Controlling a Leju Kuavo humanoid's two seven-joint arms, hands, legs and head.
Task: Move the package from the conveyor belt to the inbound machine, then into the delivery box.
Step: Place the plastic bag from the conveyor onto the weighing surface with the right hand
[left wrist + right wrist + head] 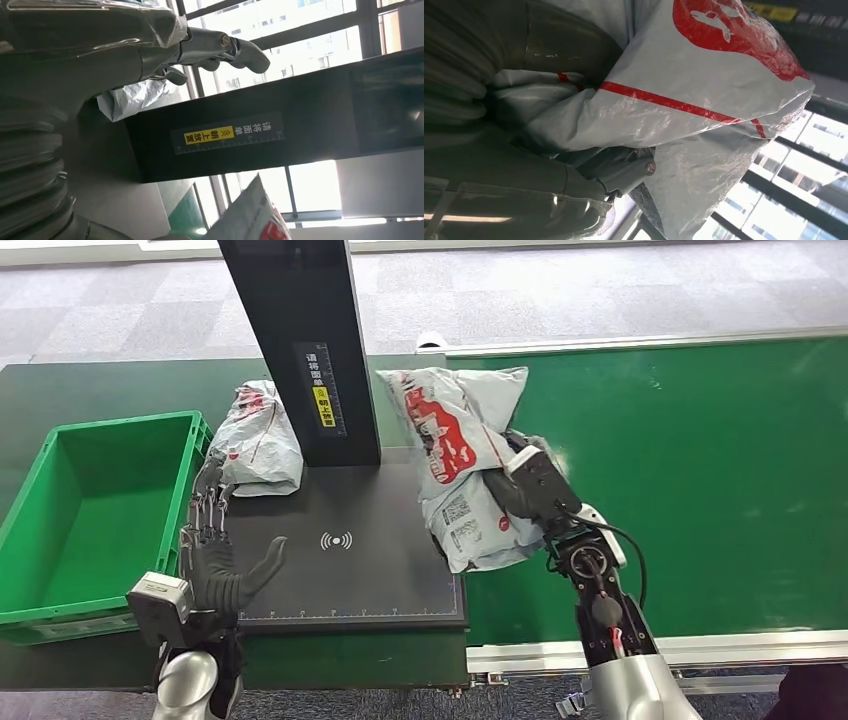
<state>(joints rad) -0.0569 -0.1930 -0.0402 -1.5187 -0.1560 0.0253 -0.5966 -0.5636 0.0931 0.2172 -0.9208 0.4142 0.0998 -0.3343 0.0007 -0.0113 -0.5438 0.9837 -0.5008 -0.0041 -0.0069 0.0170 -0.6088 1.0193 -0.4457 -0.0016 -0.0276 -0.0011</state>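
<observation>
The left hand (150,50) holds nothing, its fingers (235,47) stretched out and apart, reaching toward the black post of the inbound machine (280,130). A label with a yellow patch (227,135) sits on that post. A crinkled grey package (135,97) shows beyond the hand. A corner of a white-and-red package (250,217) rises close to the camera. Bright windows (300,35) lie behind.

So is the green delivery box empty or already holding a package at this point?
Empty. The head view shows the green box's bare floor; one package lies beside it, another is in the right hand.
</observation>
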